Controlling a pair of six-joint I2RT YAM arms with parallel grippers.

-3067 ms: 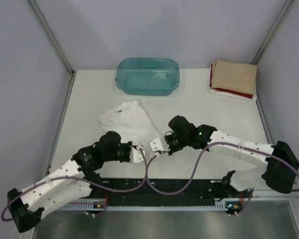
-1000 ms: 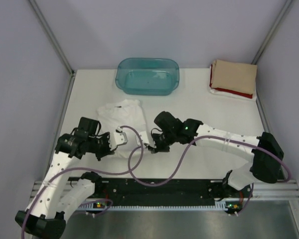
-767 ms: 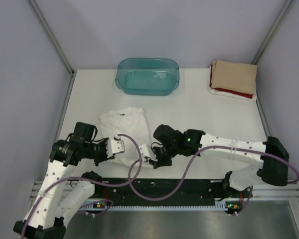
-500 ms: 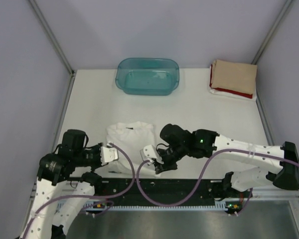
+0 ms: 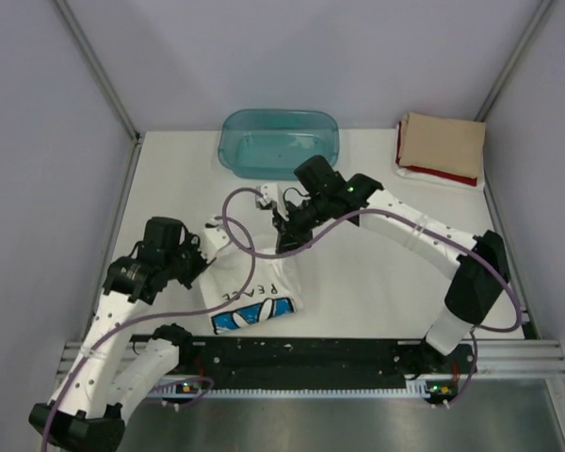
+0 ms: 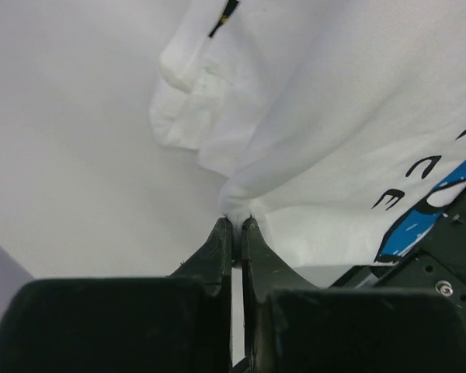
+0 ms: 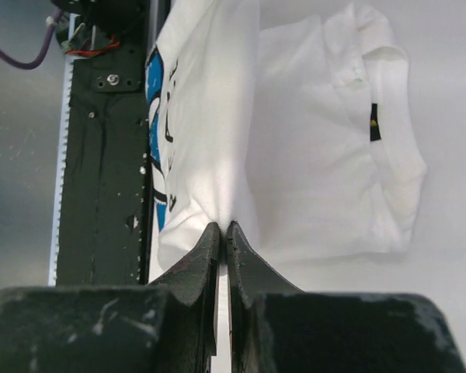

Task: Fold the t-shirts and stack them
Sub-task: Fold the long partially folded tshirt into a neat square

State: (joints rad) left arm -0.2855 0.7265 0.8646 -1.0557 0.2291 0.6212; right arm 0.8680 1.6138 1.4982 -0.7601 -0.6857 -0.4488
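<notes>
Right now the white tee (image 5: 254,278) hangs between both grippers over the near-left part of the table (image 5: 386,273), not yet laid flat or folded. The left gripper (image 5: 210,239) has its fingers (image 6: 216,247) pinched tight on a small tuck of the cloth. The right gripper (image 5: 284,237) is clamped the same way, fingers (image 7: 196,264) pressed together with only fabric between them. The held edge runs left to right between the two pinches. From it the tee slopes toward the near side, so its long axis lies far to near and nearly all the cloth is on the near side of the fingers. The print (image 5: 254,313) faces up at the near end, just beside the black rail (image 5: 320,353); in the right wrist view it seems to overlap it. A slack layer with the collar appears to lie under the raised sheet, though how it is doubled is hard to tell. Spreading the tee would probably mean carrying both pinches evenly toward the far side, keeping the held edge taut so the near hem draws clear of the rail. The tan tee (image 5: 443,141) sits folded on the red tee (image 5: 440,176) at the far right, well apart and closer to the right arm. The tub (image 5: 278,141) stands at far centre.
</notes>
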